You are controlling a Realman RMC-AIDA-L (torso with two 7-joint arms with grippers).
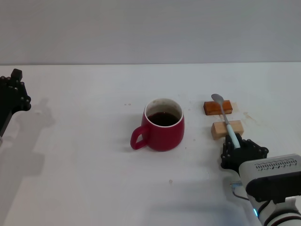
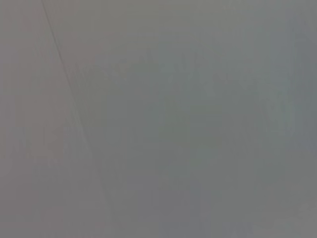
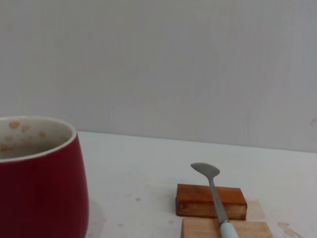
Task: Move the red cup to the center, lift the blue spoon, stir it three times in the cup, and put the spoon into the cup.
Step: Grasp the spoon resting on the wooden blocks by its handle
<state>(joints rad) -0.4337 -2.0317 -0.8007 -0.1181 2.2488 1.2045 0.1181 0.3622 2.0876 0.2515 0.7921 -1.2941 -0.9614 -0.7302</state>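
2 blocks [image 1: 223, 117] under blue spoon [image 1: 225, 121] (handle at right end effector [image 1: 237, 148]).

Even bright light, soft shadows leftward; left wrist view blank grey blur

No readable text, label, brand, number or sign shows in any of the views. The red cup [image 1: 162, 124] is plain on its outer wall, the blue spoon [image 1: 225, 119] bears no marking, and the two wooden blocks [image 1: 218, 108] under it are bare. The white housing behind the right gripper [image 1: 240, 149] carries only a row of small ridges, not characters.
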